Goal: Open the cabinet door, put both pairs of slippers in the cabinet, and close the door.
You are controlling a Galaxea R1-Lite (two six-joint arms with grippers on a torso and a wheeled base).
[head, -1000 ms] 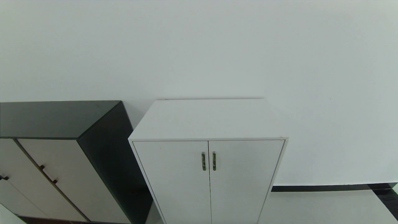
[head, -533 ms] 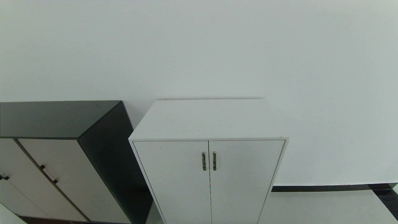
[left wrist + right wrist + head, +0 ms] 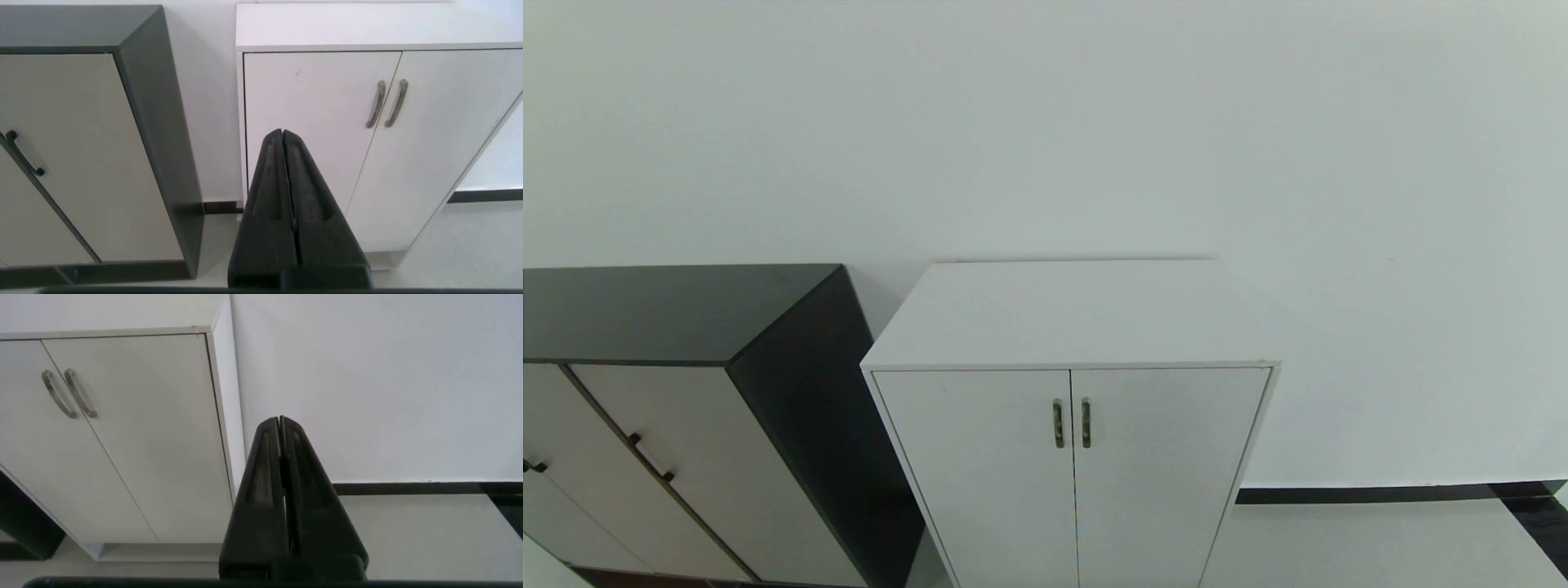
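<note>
A white two-door cabinet (image 3: 1070,457) stands against the wall, both doors closed, with two metal handles (image 3: 1071,423) side by side at the centre seam. The left wrist view has the cabinet (image 3: 343,139) ahead, and my left gripper (image 3: 283,135) is shut, empty, some way short of the left door. My right gripper (image 3: 280,422) is also shut and empty; it points past the cabinet's (image 3: 122,433) right side toward the bare wall.
A cabinet of about the same height with a dark top and side and pale doors (image 3: 686,425) stands close on the left of the white one. To the right lies pale floor (image 3: 1364,543) bounded by a black skirting strip (image 3: 1380,493) along the white wall.
</note>
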